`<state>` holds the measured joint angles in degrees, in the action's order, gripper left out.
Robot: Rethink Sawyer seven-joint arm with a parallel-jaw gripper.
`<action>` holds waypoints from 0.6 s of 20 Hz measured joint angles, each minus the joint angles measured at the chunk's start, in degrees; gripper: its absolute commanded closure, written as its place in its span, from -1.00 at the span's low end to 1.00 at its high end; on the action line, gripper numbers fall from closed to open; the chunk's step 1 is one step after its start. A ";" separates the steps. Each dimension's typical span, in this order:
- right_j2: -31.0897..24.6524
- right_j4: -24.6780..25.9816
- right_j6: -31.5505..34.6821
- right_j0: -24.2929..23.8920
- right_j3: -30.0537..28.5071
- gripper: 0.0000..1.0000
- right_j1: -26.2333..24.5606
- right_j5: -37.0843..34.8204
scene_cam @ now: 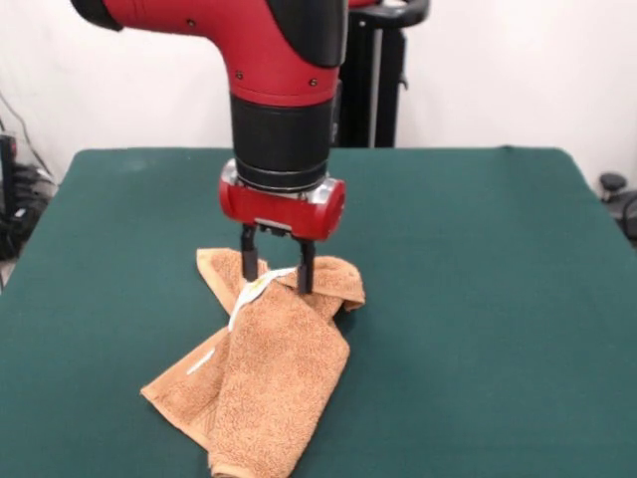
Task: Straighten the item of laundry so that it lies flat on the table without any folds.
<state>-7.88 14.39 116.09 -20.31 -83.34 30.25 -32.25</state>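
Note:
The orange-tan towel [274, 373] lies rumpled and folded over itself on the dark green table [478, 299], left of centre and near the front edge. A white tag [257, 290] shows on its upper fold. My gripper [278, 283] hangs straight down over the towel's far end. Its two black fingers [306, 269] stand apart, with their tips overlapping the towel in the view. Whether the tips press into the cloth is not clear.
The robot's black pedestal [373, 90] stands behind the table's far edge. Dark cables and gear [15, 199] sit off the table at the left, and a dark object [617, 194] off the right edge.

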 measured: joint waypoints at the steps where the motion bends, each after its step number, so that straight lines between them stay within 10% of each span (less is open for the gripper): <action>1: -0.55 0.25 0.00 -0.20 0.00 -1.00 0.01 0.00; 12: -15.56 10.67 -9.61 -7.58 0.17 -1.00 2.38 -0.67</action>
<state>-23.44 25.06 106.48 -27.89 -83.17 32.63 -32.92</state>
